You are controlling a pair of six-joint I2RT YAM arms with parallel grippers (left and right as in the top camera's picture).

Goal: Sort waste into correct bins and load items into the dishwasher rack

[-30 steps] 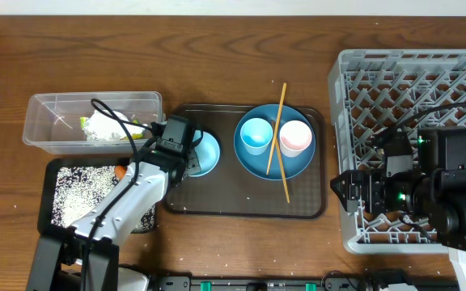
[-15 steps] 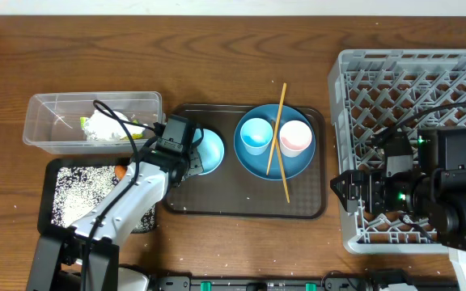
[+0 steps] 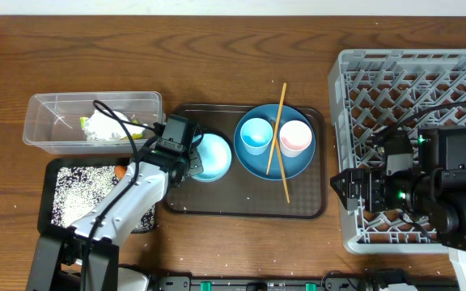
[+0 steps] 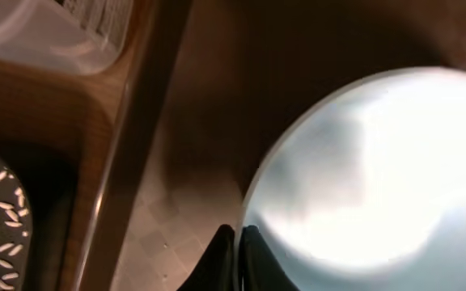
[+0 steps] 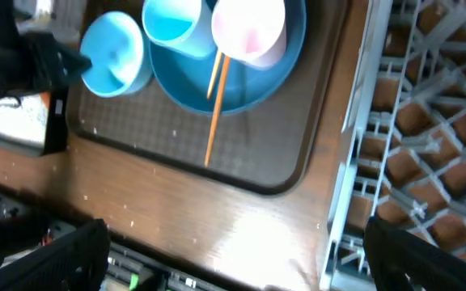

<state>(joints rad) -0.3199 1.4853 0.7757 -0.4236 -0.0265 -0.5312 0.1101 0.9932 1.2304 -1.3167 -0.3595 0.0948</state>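
Wood table (image 3: 217, 48), brown tray (image 3: 217, 202) mid-front. Left gripper (image 4: 238, 242) pinched shut at the bowl (image 4: 362, 186) rim, right gripper (image 3: 342, 187) wide open by the rack (image 3: 427, 81).

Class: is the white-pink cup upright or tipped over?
Upright: the white-pink cup shows its round open mouth to the overhead camera, standing on the blue plate.
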